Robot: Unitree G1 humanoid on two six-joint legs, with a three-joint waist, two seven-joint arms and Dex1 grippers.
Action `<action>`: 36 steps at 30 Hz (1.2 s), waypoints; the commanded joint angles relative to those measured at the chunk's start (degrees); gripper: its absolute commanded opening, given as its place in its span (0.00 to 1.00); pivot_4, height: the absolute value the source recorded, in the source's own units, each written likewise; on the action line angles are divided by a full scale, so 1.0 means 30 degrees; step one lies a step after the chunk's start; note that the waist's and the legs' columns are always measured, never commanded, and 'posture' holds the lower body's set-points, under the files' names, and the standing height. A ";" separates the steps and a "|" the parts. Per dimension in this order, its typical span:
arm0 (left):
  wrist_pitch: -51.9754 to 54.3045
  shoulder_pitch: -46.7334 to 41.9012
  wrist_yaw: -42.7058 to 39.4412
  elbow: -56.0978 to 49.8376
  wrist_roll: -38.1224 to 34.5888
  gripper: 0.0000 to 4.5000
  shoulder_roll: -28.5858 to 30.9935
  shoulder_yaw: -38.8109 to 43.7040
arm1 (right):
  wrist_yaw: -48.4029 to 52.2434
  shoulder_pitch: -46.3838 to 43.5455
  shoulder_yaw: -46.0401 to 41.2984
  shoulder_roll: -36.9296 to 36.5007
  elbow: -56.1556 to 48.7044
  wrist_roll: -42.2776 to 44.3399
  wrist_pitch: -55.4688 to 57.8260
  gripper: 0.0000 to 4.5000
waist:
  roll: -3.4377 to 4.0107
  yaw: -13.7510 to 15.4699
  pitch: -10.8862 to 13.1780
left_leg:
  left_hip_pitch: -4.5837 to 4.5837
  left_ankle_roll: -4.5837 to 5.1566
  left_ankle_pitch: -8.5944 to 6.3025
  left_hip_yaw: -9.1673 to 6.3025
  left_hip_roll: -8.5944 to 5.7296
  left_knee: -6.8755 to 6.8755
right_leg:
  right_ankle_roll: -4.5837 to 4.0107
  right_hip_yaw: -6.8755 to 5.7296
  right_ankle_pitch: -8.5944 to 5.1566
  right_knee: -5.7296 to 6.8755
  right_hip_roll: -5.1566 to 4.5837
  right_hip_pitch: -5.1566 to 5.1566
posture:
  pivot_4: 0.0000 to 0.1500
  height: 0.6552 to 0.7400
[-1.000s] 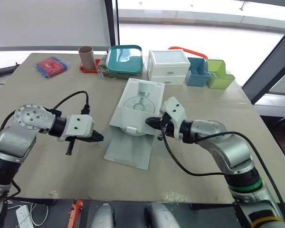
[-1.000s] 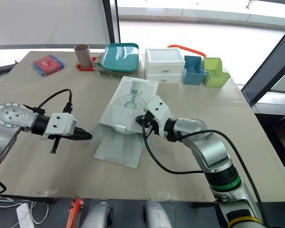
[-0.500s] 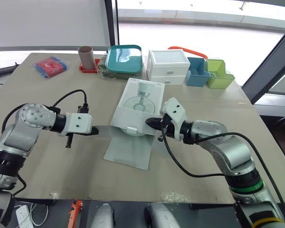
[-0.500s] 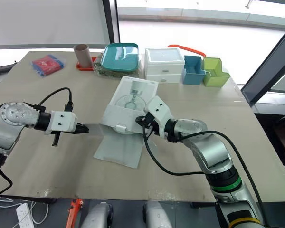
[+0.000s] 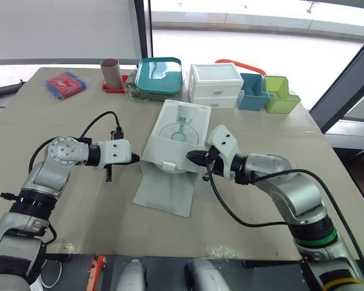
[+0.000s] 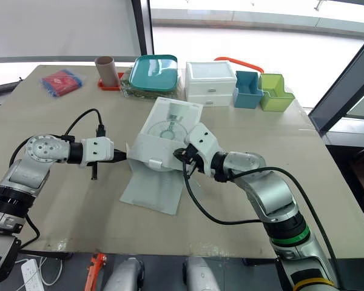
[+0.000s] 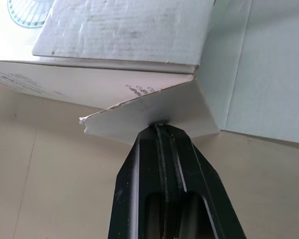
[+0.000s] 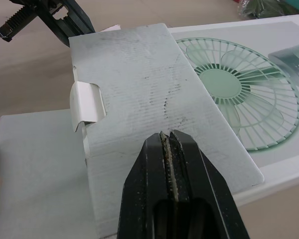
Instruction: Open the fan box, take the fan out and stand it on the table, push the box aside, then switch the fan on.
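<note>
The white fan box [image 5: 177,130] lies flat in the middle of the table, with a fan pictured on its top. Its long front flap [image 5: 167,191] is folded down onto the table toward me. My left gripper [image 5: 136,159] is shut at the box's left front corner, its tips [image 7: 159,128] touching the edge of a small side flap [image 7: 149,112]. My right gripper [image 5: 190,156] is shut at the box's right front corner, just over the folded-back lid panel [image 8: 139,94]. The fan itself is hidden inside.
Along the back edge stand a red packet [image 5: 65,83], a brown tube [image 5: 111,73], a teal tray [image 5: 159,74], a white drawer unit [image 5: 215,85], a blue bin [image 5: 252,91] and a green bin [image 5: 280,94]. Bare tabletop [image 5: 79,206] lies to the box's left and right.
My left gripper has travelled right across the table and reached the box's left side flap. The right arm has stayed where it was.
</note>
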 commanded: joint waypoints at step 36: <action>-0.0246 -0.1594 0.1639 0.1898 -0.1140 0.00 -0.2980 0.0775 | -0.0059 0.0112 -0.0416 -0.0195 -0.0794 -0.0019 0.0410 0.01 | 0.0000 0.0019 0.0000 | -0.0005 -0.0002 0.0001 -0.0011 -0.0014 0.0013 | 0.0000 -0.0014 0.0001 0.0003 -0.0015 0.0008 | 1.00 1.00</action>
